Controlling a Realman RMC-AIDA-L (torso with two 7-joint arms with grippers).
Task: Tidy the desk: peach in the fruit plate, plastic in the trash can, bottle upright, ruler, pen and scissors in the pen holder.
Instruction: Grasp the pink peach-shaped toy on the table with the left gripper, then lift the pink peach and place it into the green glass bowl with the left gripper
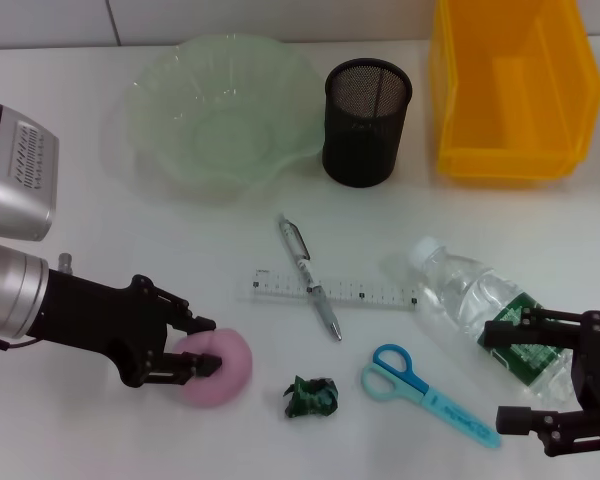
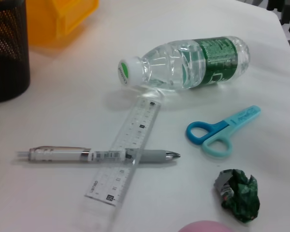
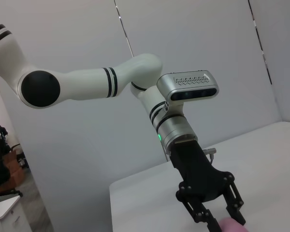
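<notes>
- The left gripper clasps the pink peach on the bench, near and left of the ruler.
- The fruit plate lies beyond the ruler, straight ahead of the peach.
- The right gripper, spread wide, hangs over the lying bottle, farther from the peach.

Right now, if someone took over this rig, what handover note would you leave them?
Left gripper: fingers around the pink peach, which sits on the table.
Right gripper: open, above the lying bottle.
Pen lies across the ruler; scissors and crumpled plastic lie nearby.
Fruit plate, pen holder and yellow bin hold nothing.
Done: nothing. Left: everything.
</notes>
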